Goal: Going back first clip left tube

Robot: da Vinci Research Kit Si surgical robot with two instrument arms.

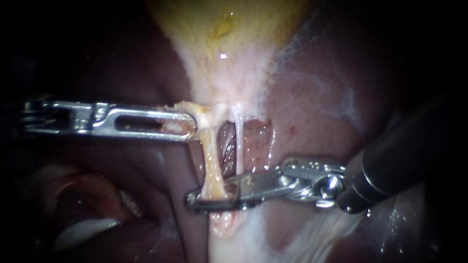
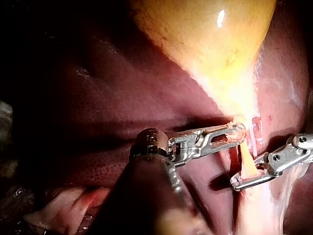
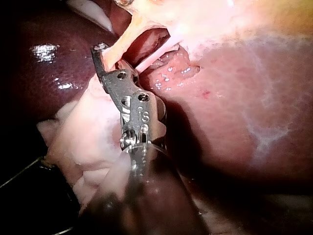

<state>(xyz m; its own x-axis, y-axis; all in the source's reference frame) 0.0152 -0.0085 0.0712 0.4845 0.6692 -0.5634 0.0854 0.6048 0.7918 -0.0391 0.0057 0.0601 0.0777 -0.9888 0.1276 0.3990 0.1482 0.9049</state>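
The yellow gallbladder (image 1: 229, 29) narrows to a pale neck, from which two tubes run down. The left tube (image 1: 210, 160) is thicker and yellowish; the right tube (image 1: 239, 146) is a thin white strand. My left instrument (image 1: 192, 127) comes in level and is shut on the tissue at the gallbladder's neck, holding it taut. My right instrument (image 1: 195, 200) reaches across under both tubes, its jaws open around the left tube's lower end. In the wrist views the left instrument (image 2: 239, 134) and right instrument (image 3: 100, 51) stand the same way, the left tube (image 3: 120, 49) beside the right tip.
Dark red liver (image 1: 317, 112) lies all around the tubes. Behind them is an open reddish pocket (image 1: 253, 141). Pale fatty tissue (image 3: 88, 132) lies under my right instrument. Pale and reddish folds (image 1: 83, 229) sit beneath the left shaft. The right instrument's dark shaft (image 1: 399, 156) crosses the liver.
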